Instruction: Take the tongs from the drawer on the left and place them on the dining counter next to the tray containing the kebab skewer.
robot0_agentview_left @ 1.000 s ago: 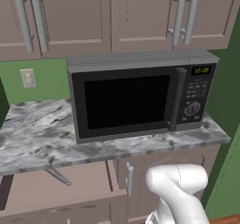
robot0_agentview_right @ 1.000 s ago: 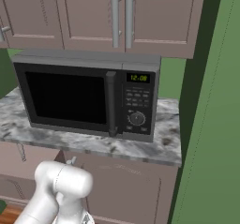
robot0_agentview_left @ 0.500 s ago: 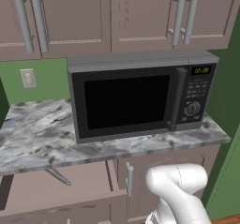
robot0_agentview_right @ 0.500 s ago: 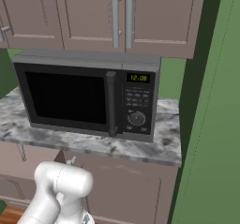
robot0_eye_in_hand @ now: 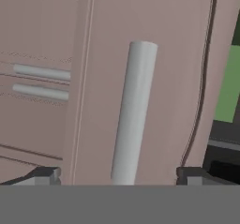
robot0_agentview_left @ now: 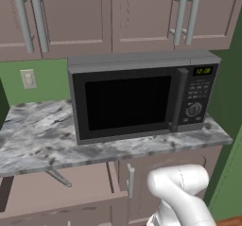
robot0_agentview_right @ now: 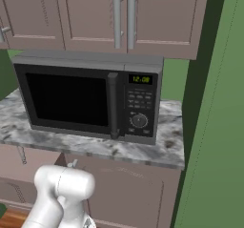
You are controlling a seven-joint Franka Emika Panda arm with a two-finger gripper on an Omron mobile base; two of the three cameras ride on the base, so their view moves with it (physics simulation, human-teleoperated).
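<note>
In the hand view my gripper point(robot0_eye_in_hand: 119, 174) is open, its fingertips point(robot0_eye_in_hand: 44, 174) standing wide to either side of a silver bar handle point(robot0_eye_in_hand: 133, 115) without touching it. The handle sits on a mauve-brown panelled front point(robot0_eye_in_hand: 159, 54). The drawer point(robot0_agentview_left: 56, 192) under the marble counter stands pulled out at the lower left of the left base view. The slim grey tongs point(robot0_agentview_left: 59, 178) lie inside it and also show at the left edge of the right base view point(robot0_agentview_right: 21, 154). My white arm point(robot0_agentview_left: 179, 192) drops below the counter edge. The dining counter and the tray are out of view.
A dark microwave point(robot0_agentview_left: 142, 97) stands on the marble counter point(robot0_agentview_left: 38, 140) below wall cabinets point(robot0_agentview_left: 108, 12). A cabinet door with a vertical handle point(robot0_agentview_left: 131, 182) is right of the drawer. A green wall point(robot0_agentview_right: 214, 127) closes the right side. Two more bar handles point(robot0_eye_in_hand: 42, 80) show at the hand view's left.
Both base views look the same as before, except that my arm has shifted slightly. The jaws have gone from nearly closed to wide open around the handle.
</note>
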